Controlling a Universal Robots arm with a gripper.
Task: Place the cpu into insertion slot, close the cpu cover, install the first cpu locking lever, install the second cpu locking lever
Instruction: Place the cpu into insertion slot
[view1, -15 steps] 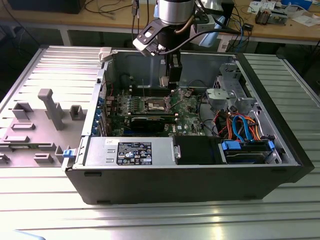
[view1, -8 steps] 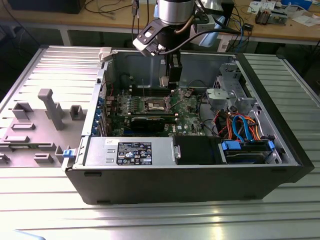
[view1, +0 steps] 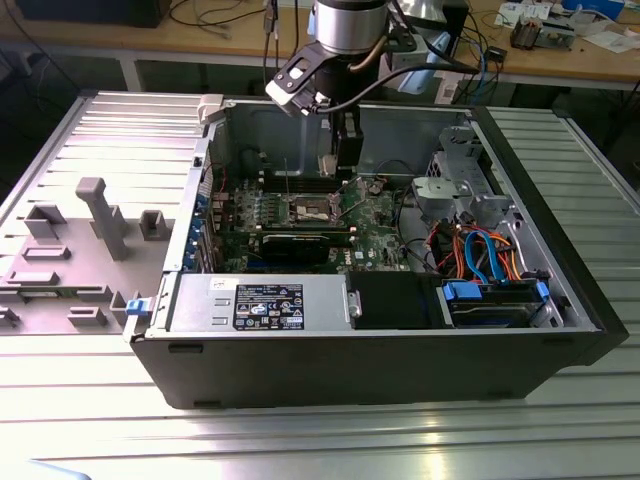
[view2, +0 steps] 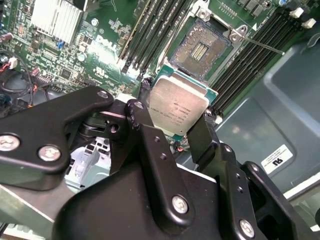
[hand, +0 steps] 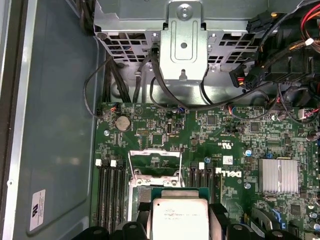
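Observation:
My gripper (view2: 175, 119) is shut on the cpu (view2: 178, 104), a flat square chip with a silver-grey top pinched at two opposite edges by the black fingers (view2: 146, 116). It hangs tilted just above and beside the insertion slot (view2: 200, 46), whose dark pin field lies uncovered. In the first wrist view the cpu (hand: 179, 218) sits in the gripper (hand: 179, 222), partly hiding the insertion slot (hand: 144, 193). Beyond it the cpu cover (hand: 154, 152) stands swung up, open. A thin locking lever (view2: 265, 48) sticks out beside the socket. In the exterior view the gripper (view1: 337, 166) hovers over the insertion slot (view1: 310, 208).
Long black memory slots (view2: 155, 30) flank the socket on both sides. A silver heat sink (hand: 278, 175) sits on the board. The grey power box (view1: 270, 303), the metal drive cage (view1: 458, 178) and cable bundles (view1: 470, 245) crowd the open case. A grey fixture (view1: 100, 215) lies outside.

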